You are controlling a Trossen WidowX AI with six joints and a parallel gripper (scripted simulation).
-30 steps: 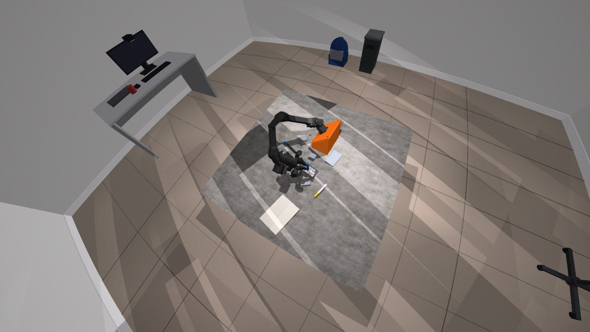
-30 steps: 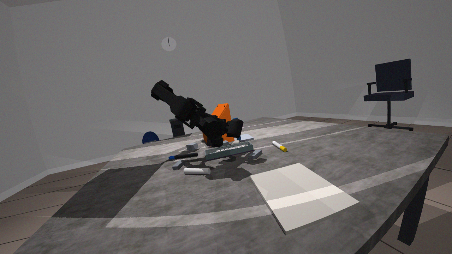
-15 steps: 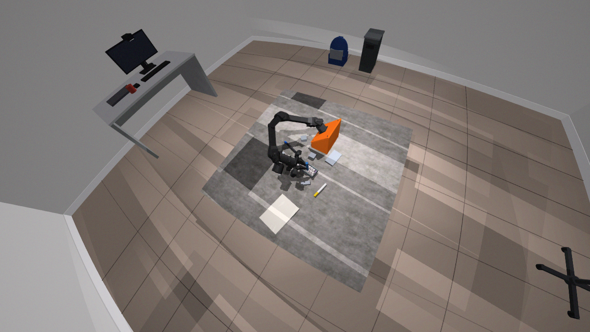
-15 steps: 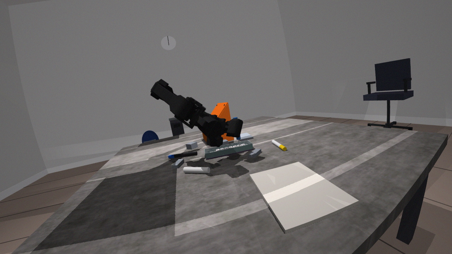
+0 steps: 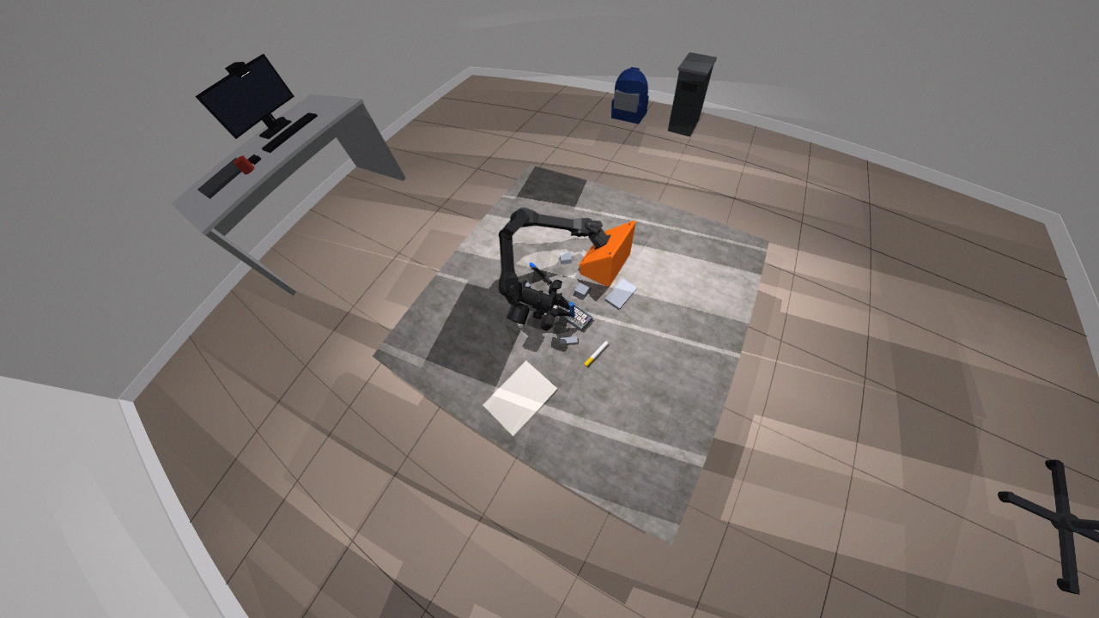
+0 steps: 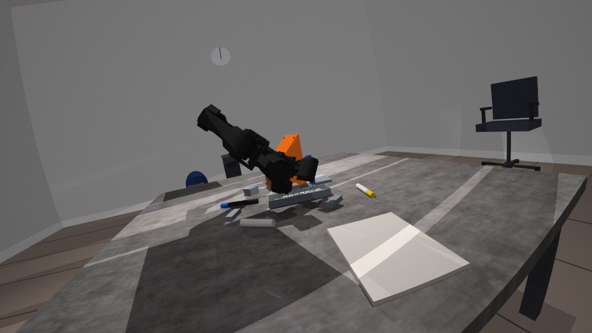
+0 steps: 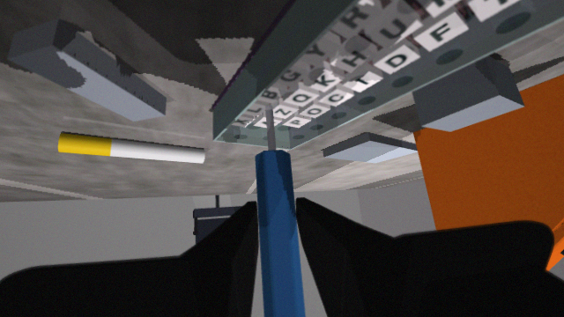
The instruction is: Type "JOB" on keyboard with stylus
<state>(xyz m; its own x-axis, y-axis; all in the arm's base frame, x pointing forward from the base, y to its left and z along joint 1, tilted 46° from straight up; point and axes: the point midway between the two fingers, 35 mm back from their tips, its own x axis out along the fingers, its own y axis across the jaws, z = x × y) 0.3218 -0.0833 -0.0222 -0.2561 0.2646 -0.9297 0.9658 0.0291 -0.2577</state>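
Note:
My gripper [image 7: 276,208] is shut on the blue stylus [image 7: 278,238] [image 5: 571,306], whose thin grey tip points to the keyboard. The small keyboard [image 5: 580,318] [image 6: 299,198] [image 7: 264,66] has a teal-grey case and white letter keys. In the wrist view the tip is at the far end of the keys, in front of the key left of Z and close to B. I cannot tell whether it touches or presses a key. O shows two keys to the right of the tip, beside P and C. B is partly shaded; I cannot make out J. In the exterior view the arm hides the fingers.
The orange arm stand [image 5: 610,257] [image 7: 493,167] is beyond the keyboard. A yellow-and-white marker [image 5: 597,353] [image 6: 365,190] [image 7: 145,151], several grey blocks, a black pen [image 6: 244,202] with a blue end, a white cylinder [image 6: 257,223] and a white pad [image 5: 519,399] [image 6: 393,256] lie around it.

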